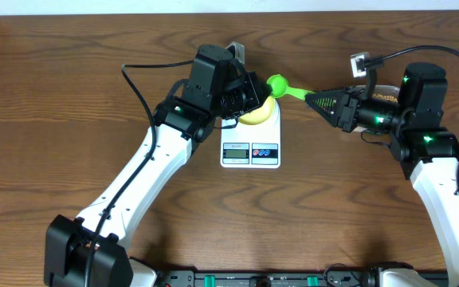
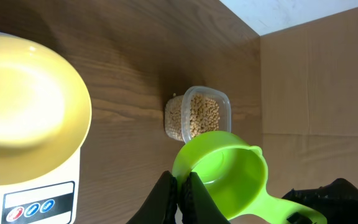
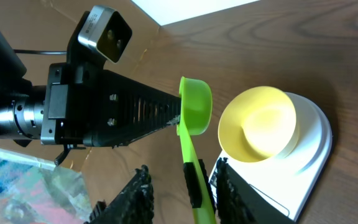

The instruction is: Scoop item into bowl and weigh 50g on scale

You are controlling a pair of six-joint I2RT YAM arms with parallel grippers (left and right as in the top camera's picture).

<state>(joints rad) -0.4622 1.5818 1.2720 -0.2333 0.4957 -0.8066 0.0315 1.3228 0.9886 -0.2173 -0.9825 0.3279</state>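
The pale yellow bowl (image 1: 255,114) (image 2: 23,93) (image 3: 260,121) sits empty on the white scale (image 1: 251,150) (image 2: 33,190) (image 3: 312,140). A bright green scoop (image 1: 278,84) (image 2: 229,171) (image 3: 194,102) hangs empty just right of the bowl. My left gripper (image 1: 260,92) (image 2: 182,186) is shut on the scoop's rim. My right gripper (image 1: 315,100) (image 3: 182,186) straddles the scoop's handle, which lies against the right finger with a gap on the left. The item, tan beans, fills a clear tub (image 2: 197,115) beyond the scoop.
The left arm's wrist and camera (image 3: 98,93) reach in close to the scoop from the left. A crinkled plastic bag (image 3: 23,186) lies at the lower left of the right wrist view. Cardboard (image 2: 316,81) borders the table.
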